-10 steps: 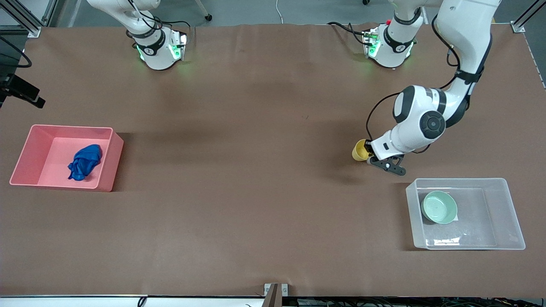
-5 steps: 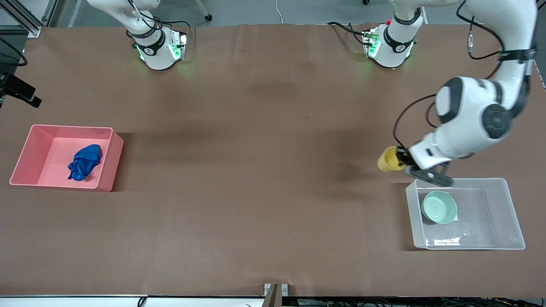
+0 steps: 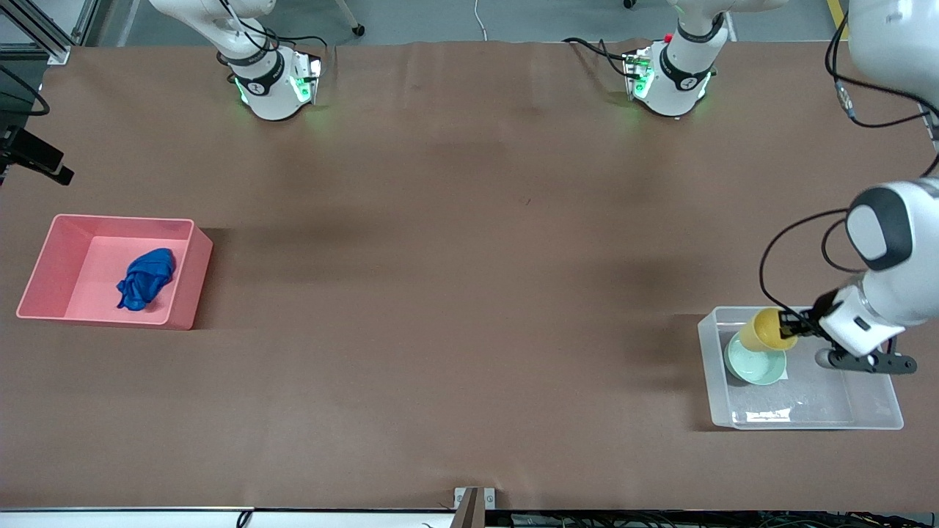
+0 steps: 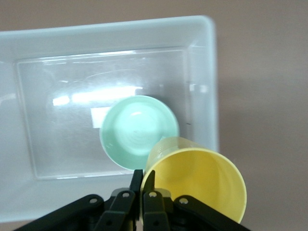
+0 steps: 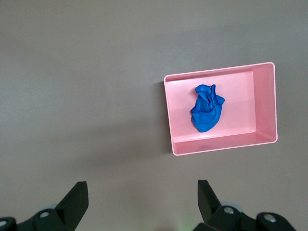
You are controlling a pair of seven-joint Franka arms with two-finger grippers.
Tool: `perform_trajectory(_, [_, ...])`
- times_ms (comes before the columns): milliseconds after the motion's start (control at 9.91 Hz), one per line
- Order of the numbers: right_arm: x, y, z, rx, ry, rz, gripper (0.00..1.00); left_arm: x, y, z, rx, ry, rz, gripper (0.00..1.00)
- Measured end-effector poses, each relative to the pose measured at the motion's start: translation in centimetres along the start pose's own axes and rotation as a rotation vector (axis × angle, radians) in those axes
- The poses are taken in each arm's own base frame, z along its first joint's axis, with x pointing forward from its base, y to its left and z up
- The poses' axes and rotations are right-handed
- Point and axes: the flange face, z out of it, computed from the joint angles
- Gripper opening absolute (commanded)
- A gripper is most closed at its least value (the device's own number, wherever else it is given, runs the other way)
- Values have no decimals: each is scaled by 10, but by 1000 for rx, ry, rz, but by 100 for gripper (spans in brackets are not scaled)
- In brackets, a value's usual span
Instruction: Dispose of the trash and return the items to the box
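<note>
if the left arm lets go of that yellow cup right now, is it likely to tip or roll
Probably yes. The yellow cup hangs tilted, pinched at its rim by the left pincer over the mint bowl in the clear box, so it would likely land askew. It looks round-walled and light, apt to roll, though the box walls should contain it.

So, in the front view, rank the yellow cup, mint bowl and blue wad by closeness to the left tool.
1. Yellow cup: held in the left tool, over the clear box.
2. Mint bowl: in the box, just under the cup.
3. Blue wad: in the pink bin, at the right arm's end of the table.
</note>
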Motion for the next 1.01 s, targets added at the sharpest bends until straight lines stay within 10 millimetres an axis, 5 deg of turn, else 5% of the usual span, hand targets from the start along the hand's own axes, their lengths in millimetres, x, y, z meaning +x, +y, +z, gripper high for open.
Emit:
perform_trajectory(202, [0, 0, 0, 0, -2, 0, 100, 7, -25, 43, 15, -43, -27, 4])
perform_trajectory(404, [-1, 0, 1, -1, -13, -5, 100, 8, -37, 64, 13, -35, -48, 16])
perform_trajectory(505, [-1, 0, 2, -1, -15, -7, 100, 10, -38, 69, -6, -16, -66, 46])
perform_trajectory(606, [-1, 1, 2, -1, -16, -6, 100, 10, -38, 73, -28, -8, -83, 93])
perform_trajectory(807, [-1, 2, 2, -1, -16, -6, 100, 12, -43, 67, -38, 15, -101, 100])
perform_trajectory(1009, [-1, 2, 2, -1, -16, -6, 100, 19, -42, 21, -34, 85, -96, 100])
